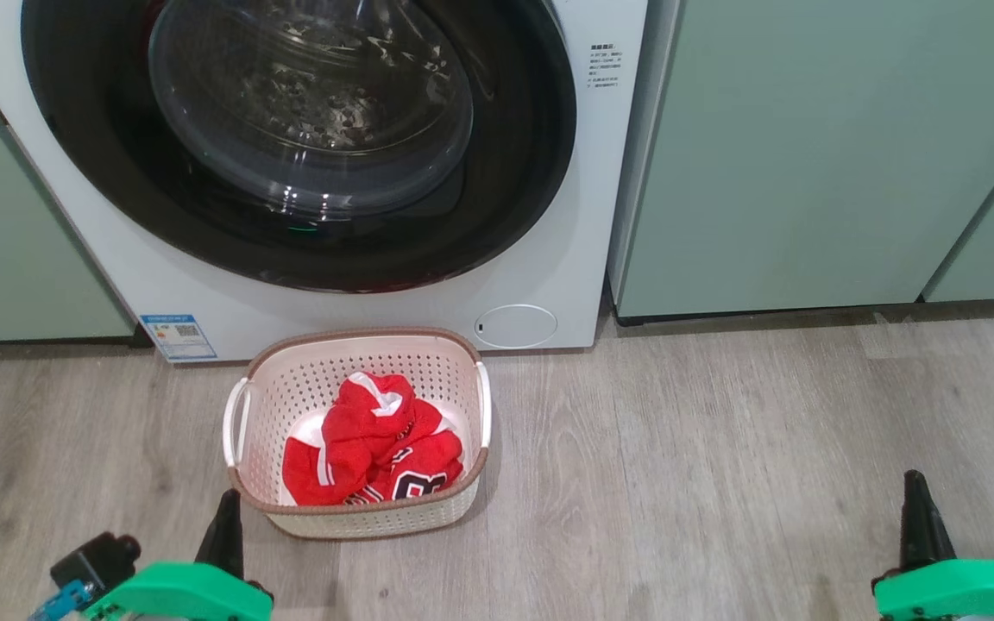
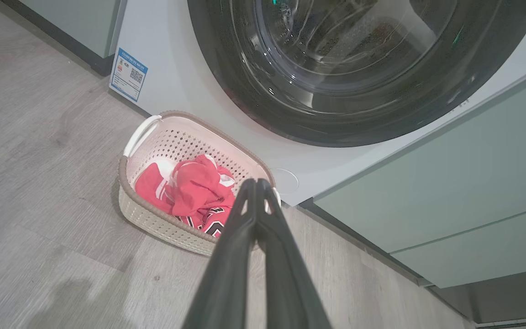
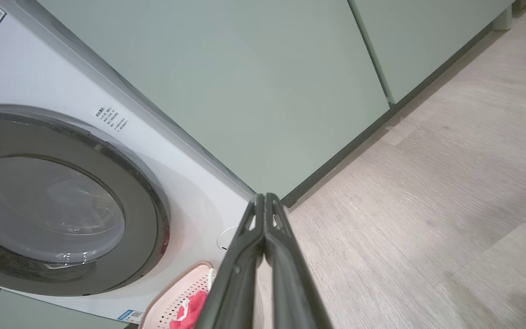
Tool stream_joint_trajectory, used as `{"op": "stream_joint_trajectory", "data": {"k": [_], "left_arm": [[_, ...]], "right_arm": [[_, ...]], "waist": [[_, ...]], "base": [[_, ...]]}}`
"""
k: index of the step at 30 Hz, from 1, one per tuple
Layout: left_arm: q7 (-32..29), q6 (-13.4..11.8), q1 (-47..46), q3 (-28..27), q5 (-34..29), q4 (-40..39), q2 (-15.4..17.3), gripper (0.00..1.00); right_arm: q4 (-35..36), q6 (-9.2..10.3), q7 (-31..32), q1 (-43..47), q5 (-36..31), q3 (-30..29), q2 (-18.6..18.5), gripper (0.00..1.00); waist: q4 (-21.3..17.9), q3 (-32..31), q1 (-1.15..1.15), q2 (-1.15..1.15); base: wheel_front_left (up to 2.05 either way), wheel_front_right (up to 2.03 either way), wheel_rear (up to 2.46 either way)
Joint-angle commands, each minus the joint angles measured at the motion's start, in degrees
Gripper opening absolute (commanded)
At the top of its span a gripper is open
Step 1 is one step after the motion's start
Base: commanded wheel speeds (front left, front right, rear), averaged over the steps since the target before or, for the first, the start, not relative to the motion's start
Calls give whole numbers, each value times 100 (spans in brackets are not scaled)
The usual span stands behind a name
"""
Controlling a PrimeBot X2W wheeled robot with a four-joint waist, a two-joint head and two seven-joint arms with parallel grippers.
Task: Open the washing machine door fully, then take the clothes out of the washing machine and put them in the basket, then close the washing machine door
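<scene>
Head view | basket [image 1: 376, 517] just beside washing machine [image 1: 570, 259] | floor [image 1: 704, 448] spreads rightward

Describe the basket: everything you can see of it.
The basket is small and rectangular with rounded corners. It looks like cream-white plastic, with perforated sides, a rim edged in brown braid and a white handle at either end. It stands upright on the wood-look floor, just in front of the washing machine; whether they touch I cannot tell. The red clothes lie crumpled inside it.
</scene>
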State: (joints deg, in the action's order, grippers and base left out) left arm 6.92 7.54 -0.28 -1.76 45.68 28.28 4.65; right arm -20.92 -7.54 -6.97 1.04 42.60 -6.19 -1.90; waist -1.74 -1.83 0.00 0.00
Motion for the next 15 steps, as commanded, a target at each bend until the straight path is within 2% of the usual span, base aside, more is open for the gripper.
{"op": "stream_joint_trajectory", "data": {"k": [1, 15], "left_arm": [[-51, -1, -343, -137, 143, -235, 27, 0], [-304, -2, -391, -204, 1022, -468, -13, 0]], "right_arm": [[207, 1, 51, -246, 161, 14, -44, 0], [302, 2, 304, -339, 1098, 5, -55, 0]], "waist": [[3, 3, 0, 0], [36, 42, 0, 0]], "base": [[0, 0, 0], [0, 0, 0]]}}
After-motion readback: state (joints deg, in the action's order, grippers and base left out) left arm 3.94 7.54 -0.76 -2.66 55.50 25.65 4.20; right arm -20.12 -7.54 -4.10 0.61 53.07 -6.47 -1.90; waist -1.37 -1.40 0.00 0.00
